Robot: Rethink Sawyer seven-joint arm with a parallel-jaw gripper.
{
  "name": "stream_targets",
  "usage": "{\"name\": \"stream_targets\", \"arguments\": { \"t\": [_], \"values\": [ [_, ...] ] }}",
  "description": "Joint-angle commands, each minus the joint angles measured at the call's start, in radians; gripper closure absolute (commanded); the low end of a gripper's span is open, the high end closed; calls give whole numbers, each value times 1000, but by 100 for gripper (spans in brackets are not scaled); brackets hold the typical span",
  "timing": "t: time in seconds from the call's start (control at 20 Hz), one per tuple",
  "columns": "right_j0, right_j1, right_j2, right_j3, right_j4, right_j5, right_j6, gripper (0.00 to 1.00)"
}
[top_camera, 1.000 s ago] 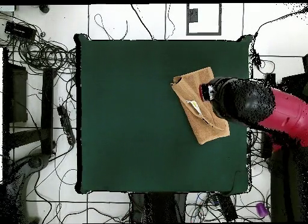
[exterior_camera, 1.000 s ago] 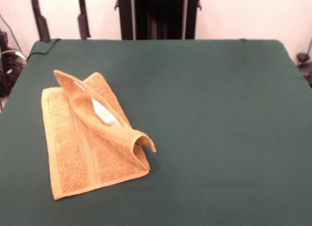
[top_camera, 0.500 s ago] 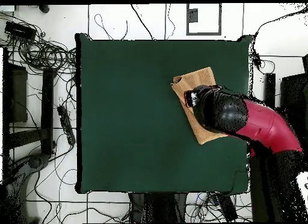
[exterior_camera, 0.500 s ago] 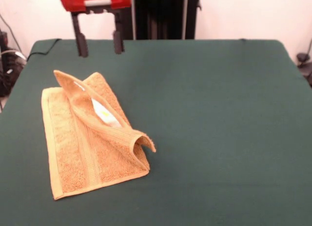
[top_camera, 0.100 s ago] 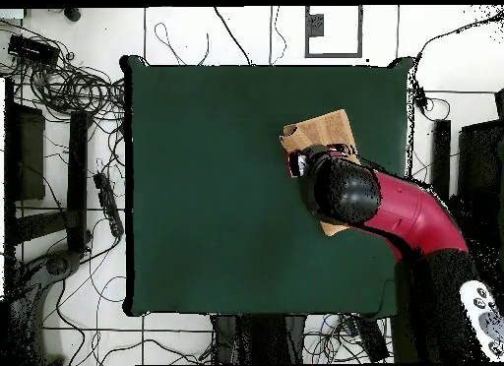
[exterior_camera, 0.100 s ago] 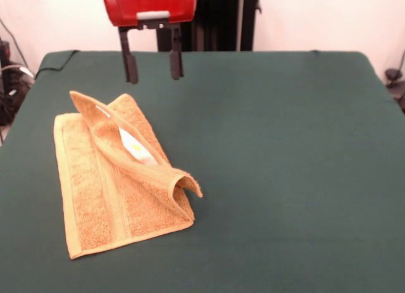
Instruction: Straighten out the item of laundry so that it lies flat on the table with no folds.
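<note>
The item of laundry [exterior_camera, 0.100 s ago: 104, 192] is an orange-tan towel lying on the left side of the green table [exterior_camera, 0.100 s ago: 285, 154]. One flap is folded diagonally over it as a raised ridge, and a white tag [exterior_camera, 0.100 s ago: 135, 145] shows under the fold. My gripper [exterior_camera, 0.100 s ago: 154, 78] hangs open and empty above the towel, not touching it. In the overhead view the red and black arm [top_camera, 0.100 s ago: 394, 210] covers much of the towel [top_camera, 0.100 s ago: 320, 128], so only its far part shows.
Tangled cables [top_camera, 0.100 s ago: 69, 87] lie on the floor left of the table [top_camera, 0.100 s ago: 207, 185] in the overhead view. A dark object [exterior_camera, 0.100 s ago: 395, 78] sits beyond the table's right edge. The towel lies close to the table's side edge.
The gripper has come down and to the right in the front view, closer to the towel's far corner. Overhead, the arm has swung further over the towel. The towel has not moved.
</note>
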Motion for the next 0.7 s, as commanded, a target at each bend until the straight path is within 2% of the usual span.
{"name": "stream_targets", "arguments": {
  "t": [0.05,0.2,0.45,0.7],
  "values": [
    [105,95,-23,106,111,-32,371,0],
    [144,119,-51,65,155,-28,386,0],
    [229,155,-112,-61,235,63,405,0],
    [270,184,-148,-105,298,84,407,0]
  ]
}}
